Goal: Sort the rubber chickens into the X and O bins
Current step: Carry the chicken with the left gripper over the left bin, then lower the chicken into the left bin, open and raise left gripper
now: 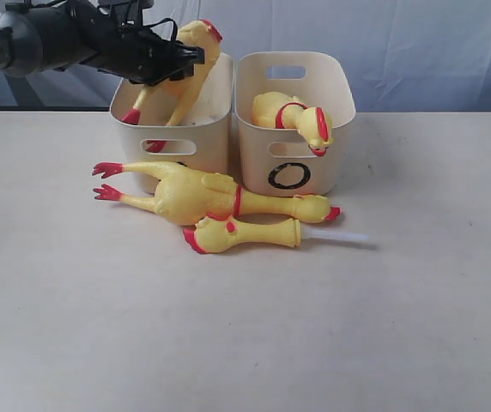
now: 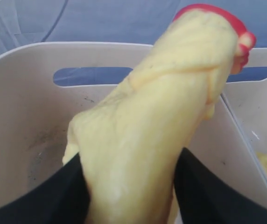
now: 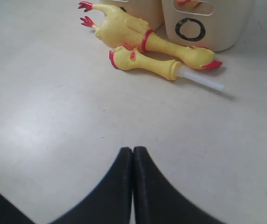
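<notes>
- held chicken (image 1: pixel 192 81) (image 2: pixel 161 130): hangs tilted over the left bin (image 1: pixel 203 142) (image 2: pixel 26 116), comb end up above the back rim, red feet down at the front rim.
- left gripper (image 1: pixel 181 58) (image 2: pixel 129 186): clamped on that chicken's body. In the left wrist view the black fingers (image 2: pixel 54 200) press it from both sides.
- left bin: cream tub with a slot handle. Its mark is mostly hidden behind the whole chicken, so it can't be read.
- O bin (image 1: pixel 340 94) (image 3: pixel 227 28): stands just beside the left bin, walls touching or nearly so (can't tell). The black O faces front.
- draped chicken (image 1: pixel 275 110): lies in the O bin with its head hanging over the front rim, above the O.
- whole chicken (image 1: pixel 194 193) (image 3: pixel 122 30): lies on the table (image 1: pixel 245 343) right in front of both bins. Feet are by the left bin, head below the O.
- neck piece (image 1: pixel 245 233) (image 3: pixel 145 60): lies just in front of the whole chicken, alongside it and touching or nearly so.
- white tube (image 1: pixel 344 236) (image 3: pixel 203 78): sticks out of the neck piece's narrow end.
- right gripper (image 3: pixel 132 156): fingers pressed together, nothing between them. It hovers over bare table, well apart from the chickens.
</notes>
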Action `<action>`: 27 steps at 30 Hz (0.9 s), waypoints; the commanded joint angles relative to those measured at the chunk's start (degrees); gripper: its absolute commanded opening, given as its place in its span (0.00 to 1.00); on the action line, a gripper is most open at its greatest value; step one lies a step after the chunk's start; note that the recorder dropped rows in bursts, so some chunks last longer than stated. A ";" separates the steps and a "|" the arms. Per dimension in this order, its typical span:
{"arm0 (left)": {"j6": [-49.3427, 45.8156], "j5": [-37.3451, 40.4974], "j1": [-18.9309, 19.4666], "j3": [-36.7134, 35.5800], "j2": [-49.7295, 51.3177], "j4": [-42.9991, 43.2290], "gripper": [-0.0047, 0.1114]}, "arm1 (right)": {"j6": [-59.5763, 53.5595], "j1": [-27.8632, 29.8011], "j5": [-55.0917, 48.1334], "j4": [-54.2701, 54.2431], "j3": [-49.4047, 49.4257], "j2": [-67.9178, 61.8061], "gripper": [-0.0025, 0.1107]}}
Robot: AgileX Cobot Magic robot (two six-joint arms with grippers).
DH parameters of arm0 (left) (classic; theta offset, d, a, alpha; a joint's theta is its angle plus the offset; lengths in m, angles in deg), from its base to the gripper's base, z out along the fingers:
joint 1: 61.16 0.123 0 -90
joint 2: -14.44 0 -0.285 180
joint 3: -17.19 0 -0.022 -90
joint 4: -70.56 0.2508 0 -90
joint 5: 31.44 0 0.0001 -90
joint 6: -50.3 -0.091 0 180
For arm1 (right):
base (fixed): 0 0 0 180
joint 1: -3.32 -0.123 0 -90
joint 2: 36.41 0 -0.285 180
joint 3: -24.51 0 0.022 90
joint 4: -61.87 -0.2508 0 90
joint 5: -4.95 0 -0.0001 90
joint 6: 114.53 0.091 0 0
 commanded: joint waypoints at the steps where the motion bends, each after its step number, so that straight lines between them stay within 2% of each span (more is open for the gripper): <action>1: 0.19 -0.77 -0.21 0.44 -0.34 -0.10 0.47 | -0.24 0.03 0.59 0.49 0.30 0.34 0.01; 5: 0.19 -0.67 -0.21 0.44 -0.34 -0.37 0.58 | -0.24 0.03 0.59 0.49 0.30 0.34 0.01; 12: 0.19 0.66 -0.21 0.44 -0.34 -0.37 0.69 | -0.24 0.03 0.59 0.49 0.30 0.34 0.01; 20: -0.16 2.36 -0.21 0.44 -1.47 -0.19 0.71 | -0.24 0.03 0.59 0.49 0.30 0.34 0.01; 27: -3.82 5.17 -0.21 0.44 -7.54 0.44 0.70 | -0.24 0.03 0.34 0.71 0.30 0.34 0.01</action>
